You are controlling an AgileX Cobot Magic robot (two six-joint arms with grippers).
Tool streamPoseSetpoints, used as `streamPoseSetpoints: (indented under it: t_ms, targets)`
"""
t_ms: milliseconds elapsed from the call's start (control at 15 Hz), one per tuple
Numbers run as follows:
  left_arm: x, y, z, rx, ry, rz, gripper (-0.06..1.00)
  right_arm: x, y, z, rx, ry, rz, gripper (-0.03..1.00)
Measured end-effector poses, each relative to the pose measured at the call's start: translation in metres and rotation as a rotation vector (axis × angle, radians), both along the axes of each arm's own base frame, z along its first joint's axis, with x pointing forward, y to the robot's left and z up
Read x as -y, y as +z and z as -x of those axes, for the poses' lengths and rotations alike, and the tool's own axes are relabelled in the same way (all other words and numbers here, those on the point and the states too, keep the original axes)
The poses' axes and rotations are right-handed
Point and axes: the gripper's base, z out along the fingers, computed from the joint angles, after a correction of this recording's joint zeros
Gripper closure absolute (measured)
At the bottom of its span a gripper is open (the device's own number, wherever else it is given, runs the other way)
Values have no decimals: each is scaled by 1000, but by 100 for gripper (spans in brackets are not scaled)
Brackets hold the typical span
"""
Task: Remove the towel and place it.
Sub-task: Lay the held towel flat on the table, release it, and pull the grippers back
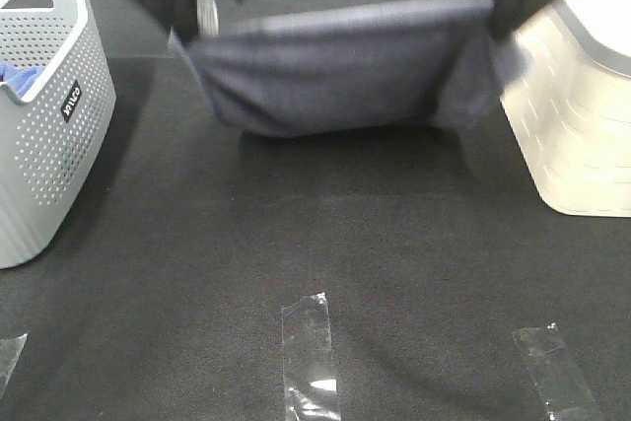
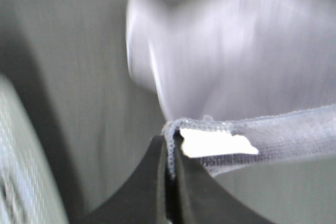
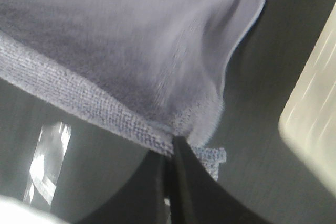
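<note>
The slate grey-blue towel (image 1: 345, 66) hangs stretched between my two grippers above the dark table, sagging in the middle. My left gripper (image 1: 202, 19) is shut on its left corner; in the left wrist view the closed fingers (image 2: 169, 174) pinch the hem beside the small white tag (image 2: 218, 144). My right gripper (image 1: 508, 9) is shut on the right corner; in the right wrist view the fingers (image 3: 173, 174) clamp the stitched hem of the towel (image 3: 131, 45). The picture is motion-blurred.
A grey perforated basket (image 1: 44, 115) stands at the left with a bright blue cloth (image 1: 18, 76) inside. A cream solid-sided bin (image 1: 577, 96) stands at the right. Clear tape strips (image 1: 311, 357) lie on the near table.
</note>
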Motion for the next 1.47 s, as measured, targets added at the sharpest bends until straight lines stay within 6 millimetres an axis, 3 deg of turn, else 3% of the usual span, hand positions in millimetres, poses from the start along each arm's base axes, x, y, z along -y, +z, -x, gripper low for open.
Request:
streamPoseSetpoints:
  t_ms: [200,267,533,600,800,1200,1467]
  targets:
    - [-4,-10,39,-95,-12,-8,94,7,-16,37,-93,-3,-25,97]
    - [-10,-16,60,-163,19,25,94,10,-25,60,-138,-4,-41,97]
    - [-24,-45,117,-363,69,90,94,19,-40,114,-221,-15,-111,97]
    - [-24,-45,117,-363,69,90,94,19,-40,114,-221,-15,-111,97]
    - [-37,-54,162,-464,123,164,94,26,-53,154,-275,-26,-160,97]
    - [-60,-50,220,-500,254,271,94,33,-59,198,-288,-58,-259,97]
    - [-66,-67,245,-595,298,300,94,36,-80,216,-374,-99,-269,97]
